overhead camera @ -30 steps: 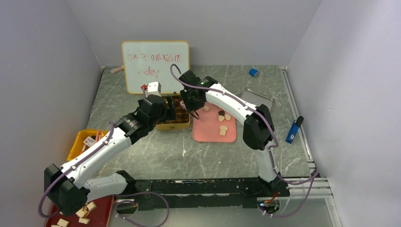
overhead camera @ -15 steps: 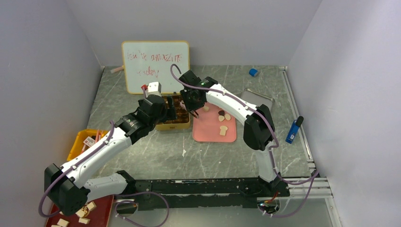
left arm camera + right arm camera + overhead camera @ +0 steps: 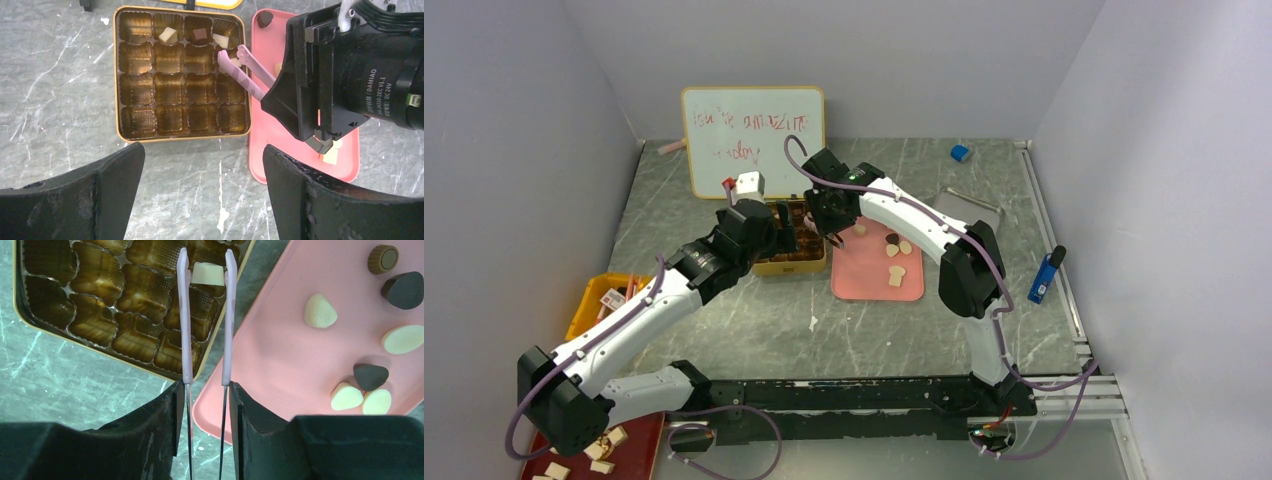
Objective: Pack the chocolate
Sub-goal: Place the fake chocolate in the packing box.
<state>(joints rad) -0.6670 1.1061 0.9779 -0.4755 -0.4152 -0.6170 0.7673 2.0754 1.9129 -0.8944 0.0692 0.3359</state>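
left gripper [image 3: 202, 152]: my fingers stand wide apart and hold nothing, hanging above the near edge of the gold box.
right gripper [image 3: 206, 387]: my fingers are closed partway, clamped on the thin stems of the purple tweezers [image 3: 183, 315], which reach out over the box.
tweezer tips: apart, one on each side of a white chocolate [image 3: 207, 274]; i cannot tell whether they touch it.
gold box [image 3: 116, 75]: a grid of cells, most of them bare, lying just beside the pink tray [image 3: 280, 355].
chocolate in the box: in the top row of my left wrist view sit a white piece [image 3: 168, 35], a dark piece [image 3: 200, 34] and a second white piece [image 3: 220, 40], each in its own cell; the one between the tips is in a cell along the edge next to the pink tray.
chocolate on the pink tray: two dark pieces [image 3: 405, 290], six white ones [image 3: 320, 311] and a small gold-brown cup [image 3: 383, 259], lying loose, apart from the tweezers.
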